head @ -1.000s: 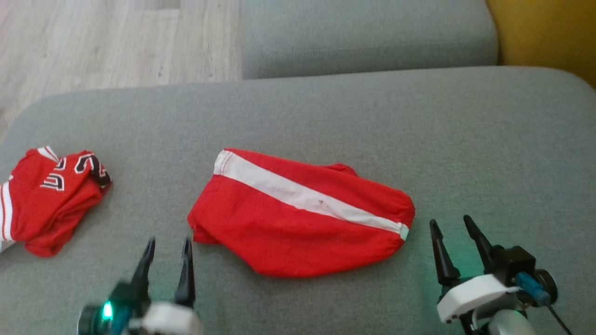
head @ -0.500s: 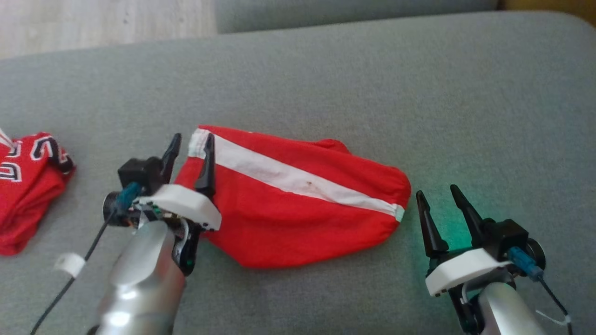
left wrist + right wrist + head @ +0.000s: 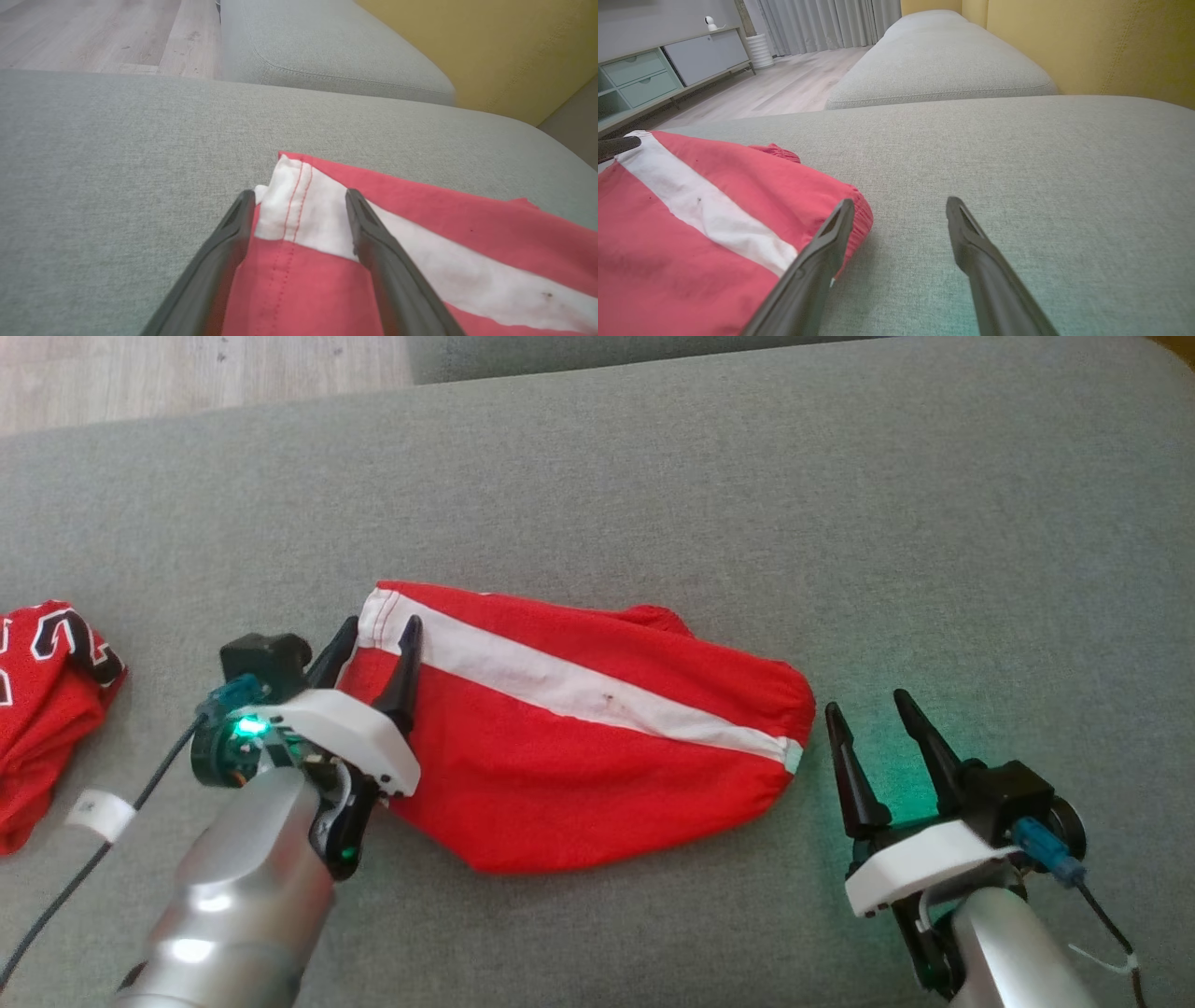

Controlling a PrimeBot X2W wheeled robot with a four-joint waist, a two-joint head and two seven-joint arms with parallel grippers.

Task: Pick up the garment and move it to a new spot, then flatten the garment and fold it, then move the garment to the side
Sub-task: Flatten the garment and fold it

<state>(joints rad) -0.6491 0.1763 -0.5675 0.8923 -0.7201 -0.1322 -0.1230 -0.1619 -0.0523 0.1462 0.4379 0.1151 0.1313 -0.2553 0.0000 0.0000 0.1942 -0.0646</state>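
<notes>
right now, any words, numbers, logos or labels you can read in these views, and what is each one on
Red jersey at the far left: black white-edged lettering, folded and cut by the frame edge; not readable as a word.
White tag on the left arm's cable: faint mark, too small to read.
Red garment with the white stripe: no text visible.

Left gripper (image 3: 383,622) and right gripper (image 3: 866,701) hold fingers spread.

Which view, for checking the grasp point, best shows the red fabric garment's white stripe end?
Left wrist view: the white stripe end lies close-up between the open left gripper's fingers, stitching visible. Head view shows it small; right wrist view, distant at its left edge.
</notes>
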